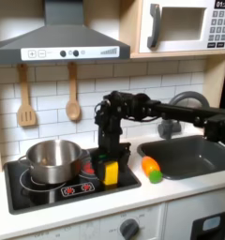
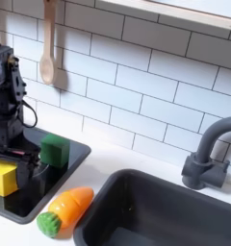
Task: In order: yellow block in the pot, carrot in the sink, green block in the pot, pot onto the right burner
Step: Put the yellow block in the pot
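On the black stovetop (image 1: 49, 192) you see the gripper (image 1: 109, 167) pointed straight down, its fingers open around the yellow block (image 1: 110, 172); whether the block touches the cooktop you cannot tell. In the second exterior view the yellow block (image 2: 3, 178) sits between the dark fingers at the second exterior view's left edge, with the green block (image 2: 56, 151) just beside it on the cooktop. The pot (image 1: 54, 160) stands on the burner at the first exterior view's left, near the gripper. The carrot (image 1: 153, 170) lies on the white counter (image 2: 117, 154) between stovetop and sink (image 1: 194, 156), its green end (image 2: 48, 224) toward the counter's front edge.
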Robot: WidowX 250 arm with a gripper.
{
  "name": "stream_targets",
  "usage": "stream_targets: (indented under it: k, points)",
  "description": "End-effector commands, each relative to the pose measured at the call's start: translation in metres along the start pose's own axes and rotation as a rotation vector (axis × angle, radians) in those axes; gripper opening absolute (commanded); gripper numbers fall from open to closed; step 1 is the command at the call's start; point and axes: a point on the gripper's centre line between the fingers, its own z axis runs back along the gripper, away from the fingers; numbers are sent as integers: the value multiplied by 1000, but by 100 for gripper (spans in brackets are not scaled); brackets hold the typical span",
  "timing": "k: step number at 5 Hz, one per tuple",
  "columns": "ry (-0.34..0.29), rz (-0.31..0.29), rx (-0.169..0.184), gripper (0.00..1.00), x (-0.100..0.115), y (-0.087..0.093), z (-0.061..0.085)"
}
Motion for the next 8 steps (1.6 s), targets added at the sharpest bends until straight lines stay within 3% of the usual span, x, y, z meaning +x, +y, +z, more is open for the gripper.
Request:
stream_targets:
  k: [1,5,6,7,8]
  points:
    - [5,-2,6,100,-1,3,-5]
    - [-4,-15,1,100,0,0,-12]
    - [-11,-17,-1,68,0,0,-13]
    - [-18,-4,3,0,1,1,-13]
    - [-19,-2,4,0,1,1,-13]
